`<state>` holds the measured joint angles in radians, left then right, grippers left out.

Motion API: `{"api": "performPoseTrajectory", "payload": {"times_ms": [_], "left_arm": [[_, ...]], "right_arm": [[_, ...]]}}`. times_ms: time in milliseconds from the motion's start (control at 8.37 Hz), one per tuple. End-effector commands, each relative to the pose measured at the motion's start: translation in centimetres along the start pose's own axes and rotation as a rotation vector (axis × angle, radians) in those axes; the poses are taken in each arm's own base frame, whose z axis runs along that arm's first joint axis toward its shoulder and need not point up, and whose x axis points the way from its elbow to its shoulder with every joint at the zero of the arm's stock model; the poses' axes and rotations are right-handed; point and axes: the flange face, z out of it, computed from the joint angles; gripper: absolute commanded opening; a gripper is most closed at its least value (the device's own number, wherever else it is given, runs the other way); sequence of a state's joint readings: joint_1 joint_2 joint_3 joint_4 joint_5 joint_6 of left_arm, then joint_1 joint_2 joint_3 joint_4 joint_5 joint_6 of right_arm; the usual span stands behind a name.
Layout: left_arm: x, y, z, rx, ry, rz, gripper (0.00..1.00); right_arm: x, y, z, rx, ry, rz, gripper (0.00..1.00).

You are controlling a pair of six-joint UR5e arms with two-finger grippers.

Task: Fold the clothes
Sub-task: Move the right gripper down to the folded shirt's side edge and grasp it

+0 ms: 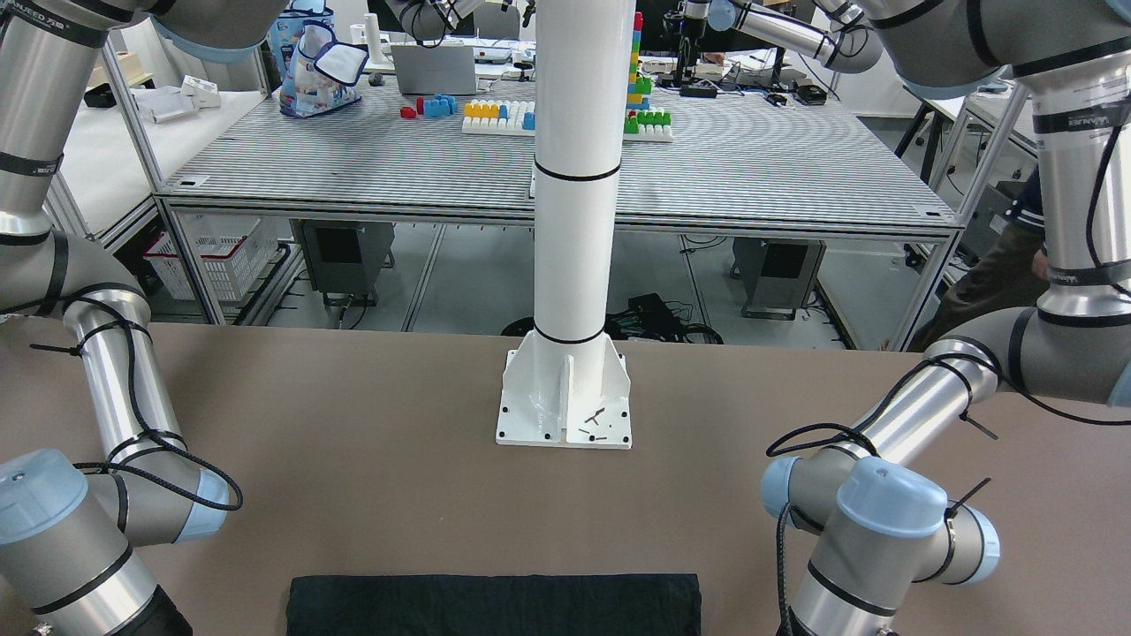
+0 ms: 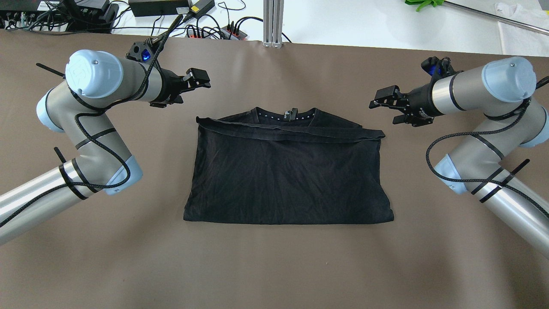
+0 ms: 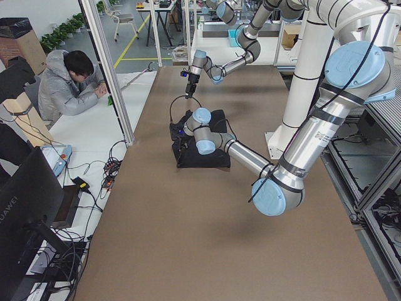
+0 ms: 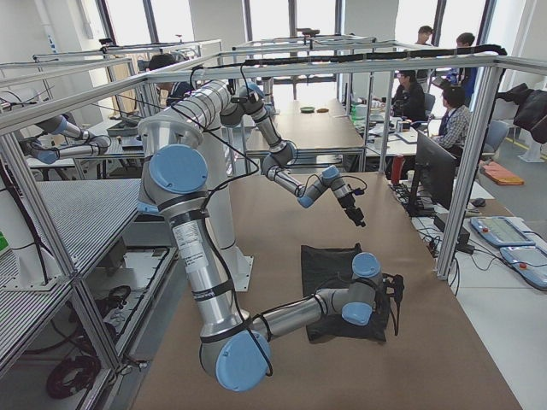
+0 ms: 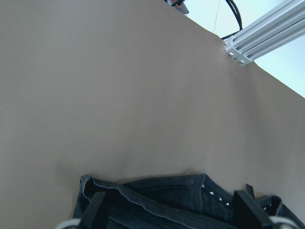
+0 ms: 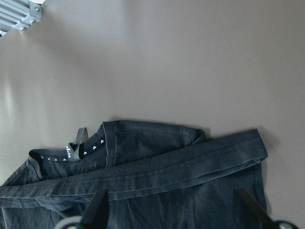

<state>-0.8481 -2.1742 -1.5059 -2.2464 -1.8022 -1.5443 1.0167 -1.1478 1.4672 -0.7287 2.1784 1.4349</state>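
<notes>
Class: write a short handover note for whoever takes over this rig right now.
Left gripper: open, empty, beside the far left corner of the black shirt.
Right gripper: open, empty, beside its far right corner.
Shirt: flat mid-table, hem folded up near the collar.
Done: seemingly one fold. Left: probably the remaining folds.

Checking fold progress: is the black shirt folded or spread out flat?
Folded, at least once: the black T-shirt lies doubled over, a hemmed edge laid across just below the collar.

Brown table (image 2: 274, 266) carries a black garment (image 2: 287, 176) (folded) and pole base (image 1: 565, 415).
</notes>
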Motion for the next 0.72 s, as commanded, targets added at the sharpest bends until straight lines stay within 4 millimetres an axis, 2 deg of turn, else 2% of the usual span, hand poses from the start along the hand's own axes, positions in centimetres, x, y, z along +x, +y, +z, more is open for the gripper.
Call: {"api": "performPoseTrajectory", "payload": {"times_ms": [0, 120, 239, 478, 598], "left_arm": [[-0.2, -0.3, -0.3, -0.002, 0.000, -0.003, 1.00], [-0.1, -0.3, -0.3, 0.001, 0.000, -0.002, 1.00], [-0.1, -0.3, -0.3, 0.004, 0.000, -0.002, 1.00], [0.1, -0.4, -0.3, 0.010, 0.003, 0.000, 1.00], [0.2, -0.3, -0.3, 0.011, 0.004, 0.000, 1.00]], "right_arm": [[1.3, 2.5, -1.6, -0.049, -0.011, 0.000, 0.94], [2.6, 5.3, -1.9, -0.118, -0.009, -0.005, 0.94], [3.8, 8.0, -1.2, -0.194, 0.001, -0.009, 0.94], [8.3, 11.1, 0.1, -0.243, 0.048, 0.001, 0.94], [9.1, 11.8, 0.4, -0.253, 0.054, -0.006, 0.94]]}}
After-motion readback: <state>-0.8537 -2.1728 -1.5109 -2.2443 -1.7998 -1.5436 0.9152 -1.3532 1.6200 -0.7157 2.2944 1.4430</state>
